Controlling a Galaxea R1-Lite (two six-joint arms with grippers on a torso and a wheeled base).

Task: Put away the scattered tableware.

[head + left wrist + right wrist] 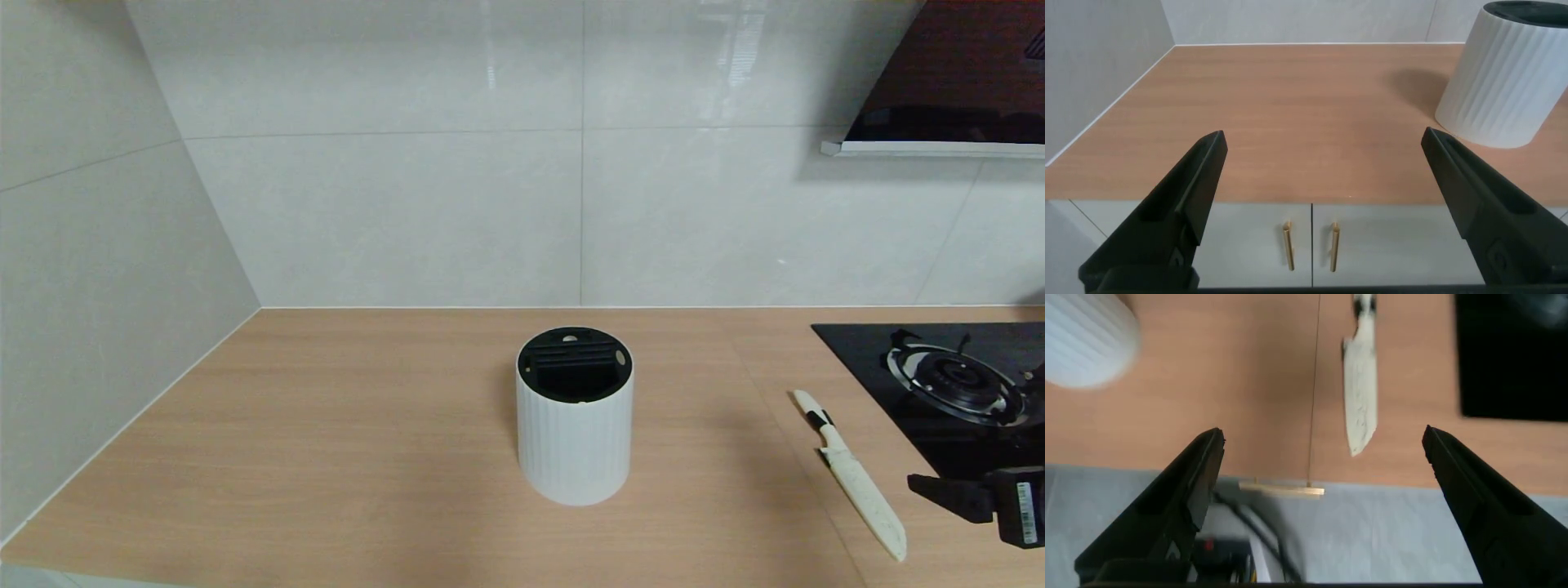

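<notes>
Knife (pixel 856 480) lies on the counter (pixel 326 425), outside the upright white holder (pixel 574 445); left gripper (pixel 1321 137) and right gripper (pixel 1321 434) fingers both released.

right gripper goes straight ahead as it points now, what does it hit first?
Probably the knife, lying on the counter ahead of the open right gripper. Depth unclear; it might touch bare counter first.
</notes>
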